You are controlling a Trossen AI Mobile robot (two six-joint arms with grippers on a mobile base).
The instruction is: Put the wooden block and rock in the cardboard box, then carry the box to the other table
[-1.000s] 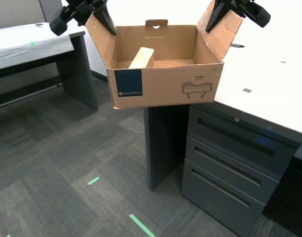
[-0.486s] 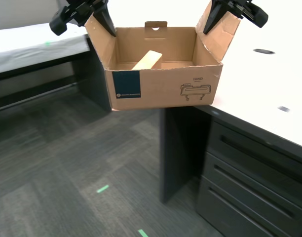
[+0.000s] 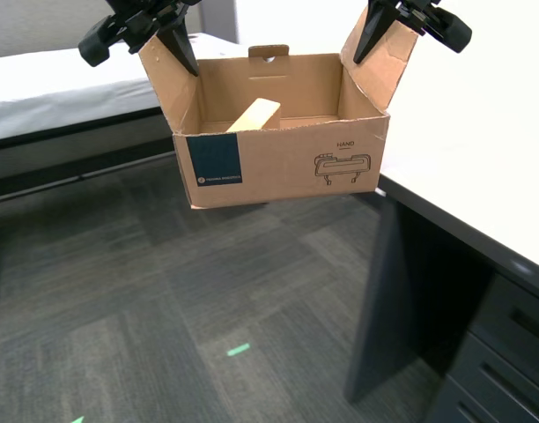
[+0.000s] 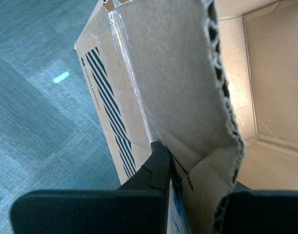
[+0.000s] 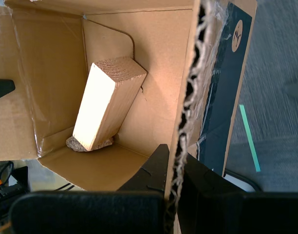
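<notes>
The cardboard box (image 3: 287, 167) hangs in the air above the floor, held by its two side flaps. My first gripper (image 3: 180, 44) (image 5: 173, 161) is shut on the flap at the exterior view's left. My second gripper (image 3: 373, 33) (image 4: 202, 180) is shut on the flap at the exterior view's right. Inside the box the wooden block (image 3: 254, 115) (image 5: 107, 102) leans tilted, its lower end resting on the rock (image 5: 83, 145). The rock is hidden in the exterior view. The other table (image 3: 49, 88), under a wrinkled white cover, stands at the exterior view's left behind the box.
A smooth off-white table (image 3: 468, 167) with dark drawers (image 3: 503, 352) beneath fills the exterior view's right, its edge close to the box. Grey carpet floor (image 3: 164, 308) with a green tape mark (image 3: 239, 350) lies below the box.
The whole scene has slid toward the exterior view's right, so the camera has moved. The box stays held the same way by both grippers, now hanging past the off-white table's edge.
</notes>
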